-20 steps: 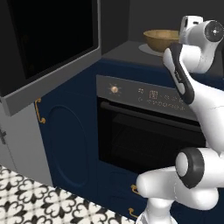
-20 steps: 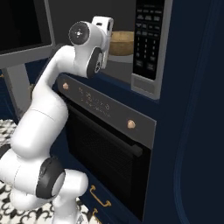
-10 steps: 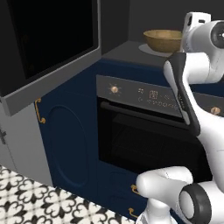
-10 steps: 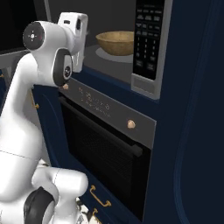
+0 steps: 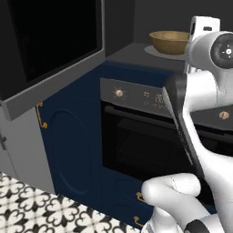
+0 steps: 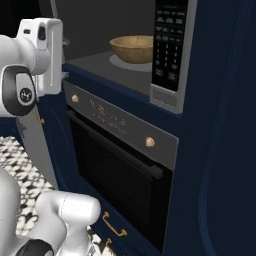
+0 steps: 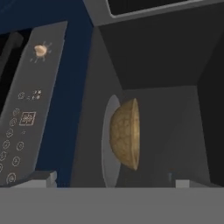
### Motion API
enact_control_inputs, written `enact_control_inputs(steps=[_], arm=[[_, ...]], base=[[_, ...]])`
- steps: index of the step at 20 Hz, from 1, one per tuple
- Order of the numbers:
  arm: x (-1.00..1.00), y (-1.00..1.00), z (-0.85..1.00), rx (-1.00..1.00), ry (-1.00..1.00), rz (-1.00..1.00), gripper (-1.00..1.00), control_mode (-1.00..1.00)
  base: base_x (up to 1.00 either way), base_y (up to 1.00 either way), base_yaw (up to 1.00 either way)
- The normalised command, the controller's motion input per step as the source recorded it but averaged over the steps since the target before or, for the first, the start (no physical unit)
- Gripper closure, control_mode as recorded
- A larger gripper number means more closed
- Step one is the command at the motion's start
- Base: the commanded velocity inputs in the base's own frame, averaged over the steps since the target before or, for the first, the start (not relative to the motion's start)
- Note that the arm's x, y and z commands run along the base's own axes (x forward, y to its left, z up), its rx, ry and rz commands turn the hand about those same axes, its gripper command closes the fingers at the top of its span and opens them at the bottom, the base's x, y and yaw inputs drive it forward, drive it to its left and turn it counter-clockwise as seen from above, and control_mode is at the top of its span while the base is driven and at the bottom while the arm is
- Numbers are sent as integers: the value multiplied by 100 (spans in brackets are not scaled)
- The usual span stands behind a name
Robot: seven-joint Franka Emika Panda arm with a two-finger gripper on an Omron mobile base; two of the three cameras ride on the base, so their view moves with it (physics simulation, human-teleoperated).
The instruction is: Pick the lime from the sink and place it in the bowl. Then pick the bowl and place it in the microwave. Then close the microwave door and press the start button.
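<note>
While the bowl [image 5: 172, 42] sits on the pale round plate [image 6: 125, 61] inside the microwave [image 6: 100, 62], the arm [image 5: 200, 86] stands in front of the opening, well apart from it. In the left base view the bowl lies at about 1 o'clock, with the arm's upper joint just at its 3 o'clock side and partly covering the cavity's right edge. In the right base view the bowl [image 6: 133, 48] lies near 12 o'clock, and the arm rises at 9 o'clock.

The door [image 5: 50, 54] hangs swung wide open at 10 o'clock in the left base view, a dark glass panel with a grey border. The keypad [image 6: 169, 45] runs down the microwave's right side, just at the bowl's 3 o'clock in the right base view.

Below the cavity is the oven [image 5: 136, 136], black-fronted, with a brass knob [image 5: 119, 93] and a long bar handle [image 6: 115, 145]. Navy cabinets [image 5: 68, 145] flank it, and the floor [image 5: 41, 209] is patterned tile.

The hand view is rolled sideways: the bowl [image 7: 126, 133] appears tipped on edge at centre, the oven strip at 9 o'clock. The fingers stand spread wide, holding nothing. The lime cannot be made out in the bowl.
</note>
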Motion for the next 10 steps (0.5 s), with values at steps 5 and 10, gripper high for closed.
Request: enact_control_inputs(steps=[5,10], arm=[[-72,54,0,-3,0,-12,-100,-100],[-54,70,0,3,0,-17,-100,-100]], base=[[0,0,0],[0,0,0]])
